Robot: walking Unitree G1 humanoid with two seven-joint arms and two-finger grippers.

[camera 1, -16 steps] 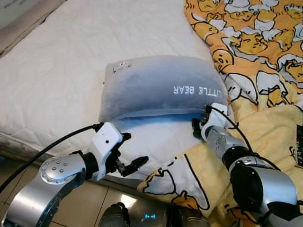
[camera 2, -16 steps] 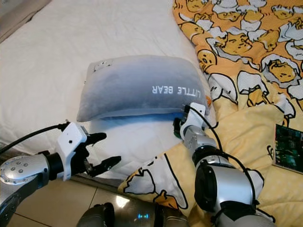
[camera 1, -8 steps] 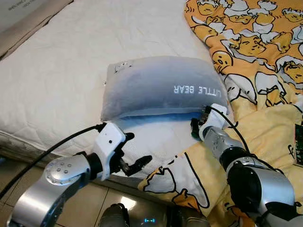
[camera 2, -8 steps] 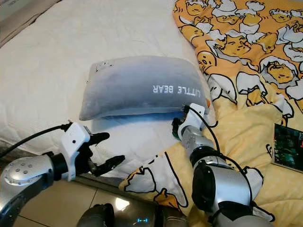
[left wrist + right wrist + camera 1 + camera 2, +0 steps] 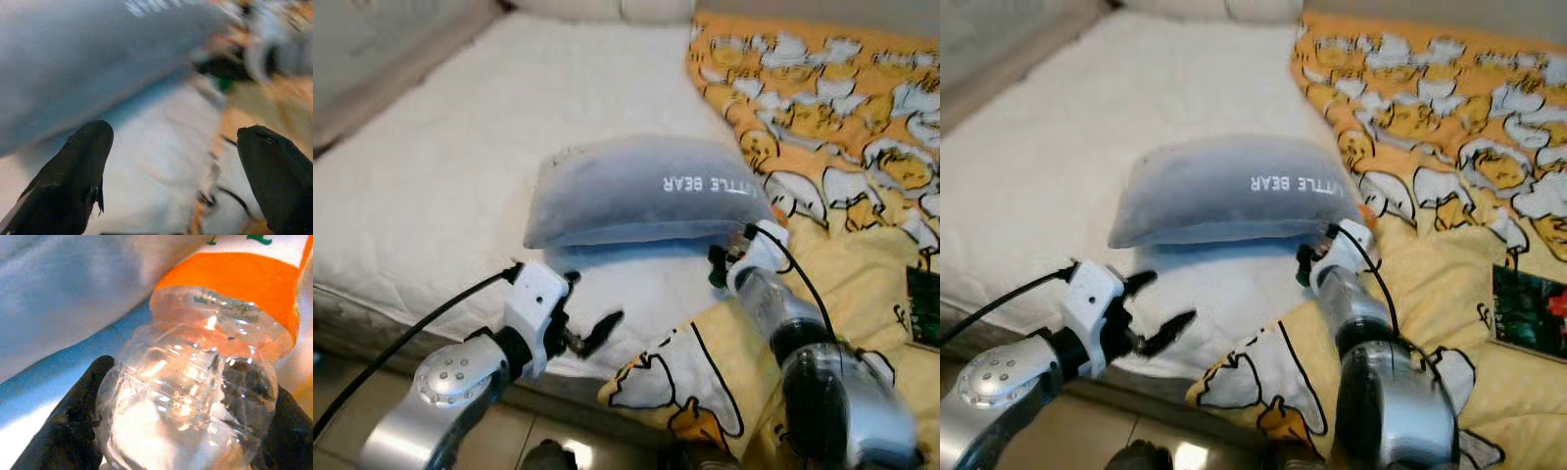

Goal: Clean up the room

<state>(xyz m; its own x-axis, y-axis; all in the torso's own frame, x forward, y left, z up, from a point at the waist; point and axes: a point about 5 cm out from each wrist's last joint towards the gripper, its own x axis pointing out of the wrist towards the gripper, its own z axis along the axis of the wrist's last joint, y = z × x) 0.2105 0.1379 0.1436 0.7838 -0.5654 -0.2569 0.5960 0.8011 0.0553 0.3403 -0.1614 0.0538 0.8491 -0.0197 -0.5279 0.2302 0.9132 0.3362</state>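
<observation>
The pillow [image 5: 646, 191] still lies on the mattress [image 5: 431, 166] near its front edge, and both arms have crept forward. The right gripper [image 5: 181, 431] clasps a clear bottle [image 5: 195, 382] under the pillow's corner, beside the duvet [image 5: 822, 147]. The left gripper [image 5: 592, 313] hangs spread wide at the mattress's edge.

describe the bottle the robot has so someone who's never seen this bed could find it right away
Start at the white mattress and find the grey pillow lettered LITTLE BEAR lying on it. At the pillow's near right corner, where the yellow duck-print blanket begins, the right gripper is closed on a clear plastic bottle. Its see-through ribbed body and orange label band set it apart from the soft bedding around it.
</observation>
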